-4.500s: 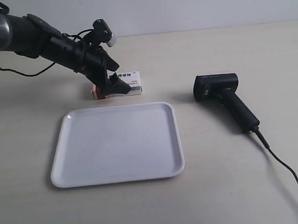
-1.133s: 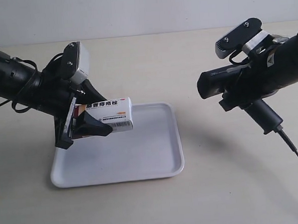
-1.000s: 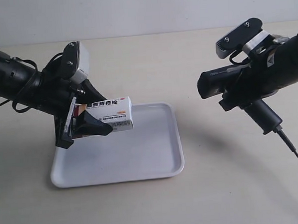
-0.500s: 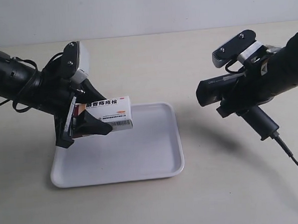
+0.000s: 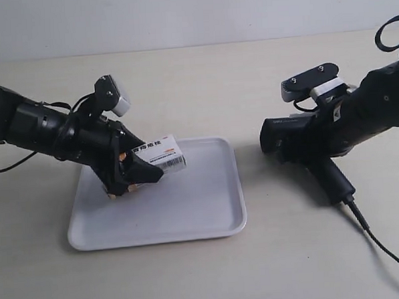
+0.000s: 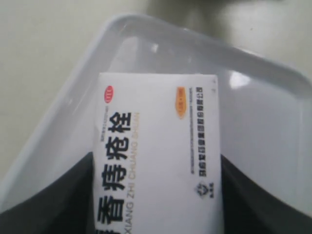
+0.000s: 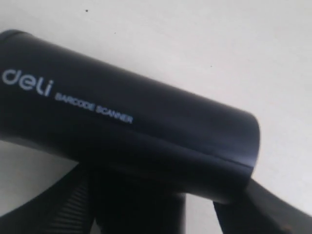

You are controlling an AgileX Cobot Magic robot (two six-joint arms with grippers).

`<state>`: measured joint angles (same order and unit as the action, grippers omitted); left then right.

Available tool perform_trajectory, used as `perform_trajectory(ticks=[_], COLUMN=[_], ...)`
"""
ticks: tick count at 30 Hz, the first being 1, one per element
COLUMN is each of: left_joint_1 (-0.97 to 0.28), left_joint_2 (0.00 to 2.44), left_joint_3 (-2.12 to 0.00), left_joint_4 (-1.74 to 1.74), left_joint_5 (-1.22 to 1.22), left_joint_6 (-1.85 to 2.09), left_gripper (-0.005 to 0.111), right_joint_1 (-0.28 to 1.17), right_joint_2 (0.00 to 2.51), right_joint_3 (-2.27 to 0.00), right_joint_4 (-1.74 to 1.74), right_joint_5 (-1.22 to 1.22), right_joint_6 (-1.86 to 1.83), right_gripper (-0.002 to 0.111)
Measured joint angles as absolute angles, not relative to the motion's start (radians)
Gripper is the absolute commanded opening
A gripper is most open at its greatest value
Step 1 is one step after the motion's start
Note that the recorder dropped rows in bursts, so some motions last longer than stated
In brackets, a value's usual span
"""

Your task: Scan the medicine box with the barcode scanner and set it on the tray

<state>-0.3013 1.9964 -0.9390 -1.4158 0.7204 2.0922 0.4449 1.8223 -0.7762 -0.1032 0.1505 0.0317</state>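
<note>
2 arms in exterior view. Left gripper (image 5: 135,171), frame centre-left, clamped on medicine box (image 5: 159,153), box tilted over tray (image 5: 189,210) upper left part. Left wrist view: box end (image 6: 156,156) cut off by frame bottom. Right gripper (image 5: 306,150), frame right, wraps barcode scanner (image 5: 286,135); its fingers mostly hidden. Cable (image 5: 382,247) trails to lower right corner on table (image 5: 202,75).

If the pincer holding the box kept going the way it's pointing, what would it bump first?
Probably the tray. The left pincer slants down with the box over the tray's floor, so the box would likely touch there first, though depth is unclear.
</note>
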Motion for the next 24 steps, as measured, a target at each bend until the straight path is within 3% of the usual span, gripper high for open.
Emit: perform_trajectory(ticks=[1,2,3,4,9,12,15,17,19,22,24], left_joint_1=[-0.301,-0.301,-0.301,-0.301,-0.301,-0.301,-0.301,-0.301,-0.301,-0.301,-0.301], left_joint_2=[2.012,2.018,2.027,2.031,2.028,1.935,1.844,1.778,1.699,1.58,1.493], left_joint_3=[-0.939,-0.943,-0.947,-0.947,-0.947,-0.947,-0.949,-0.95,-0.95,-0.95,-0.945], left_joint_4=[-1.409,-1.404,-1.399,-1.388,-1.347,-1.318,-1.294,-1.259,-1.223,-1.184,-1.171], left_joint_5=[0.7,0.693,0.693,0.693,0.745,0.747,0.749,0.757,0.776,0.8,0.81], left_joint_6=[2.092,2.092,2.092,2.092,2.092,2.051,1.986,1.927,1.849,1.73,1.657], left_gripper=[0.052,0.072,0.093,0.104,0.105,0.104,0.09,0.072,0.043,0.0,0.002], right_joint_1=[0.445,0.445,0.445,0.445,0.445,0.445,0.445,0.445,0.445,0.445,0.445], right_joint_2=[1.832,1.832,1.832,1.832,1.832,1.791,1.689,1.589,1.48,1.29,1.154], right_joint_3=[-0.776,-0.776,-0.776,-0.776,-0.776,-0.776,-0.776,-0.776,-0.776,-0.776,-0.776], right_joint_4=[-0.103,-0.103,-0.098,-0.091,-0.07,-0.019,-0.009,0.0,0.0,0.0,0.006], right_joint_5=[0.143,0.142,0.142,0.139,0.133,0.136,0.168,0.211,0.256,0.305,0.313], right_joint_6=[0.041,0.046,0.057,0.074,0.092,0.094,0.094,0.094,0.094,0.094,0.096], right_gripper=[0.0,0.004,0.012,0.019,0.077,0.086,0.086,0.085,0.077,0.051,0.026])
